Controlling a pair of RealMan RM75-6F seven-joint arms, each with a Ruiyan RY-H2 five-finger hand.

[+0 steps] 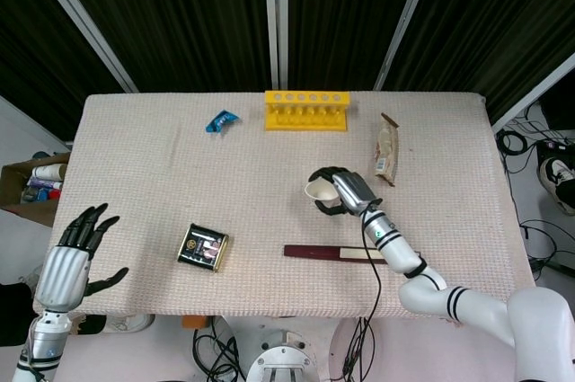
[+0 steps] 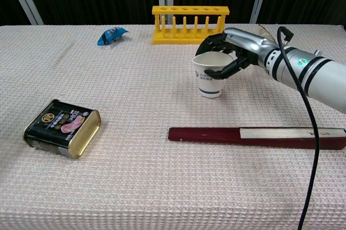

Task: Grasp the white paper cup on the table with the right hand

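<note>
The cream woven-cloth worktop (image 2: 135,186) leaves open room left of and in front of the white paper cup (image 2: 208,81), which stands right of centre, tipped slightly. The long dark-red folded fan (image 2: 254,136) lies nearer the front. The right hand (image 2: 233,51) has its fingers (image 2: 219,71) curled around the cup's rim. Squeezing could crush the thin wall or tip it. The left hand (image 1: 70,256) hangs spread at the worktop's edge.

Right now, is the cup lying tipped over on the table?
No, in the chest view the white paper cup stands upright on the table, with the right hand wrapped around its rim.
</note>
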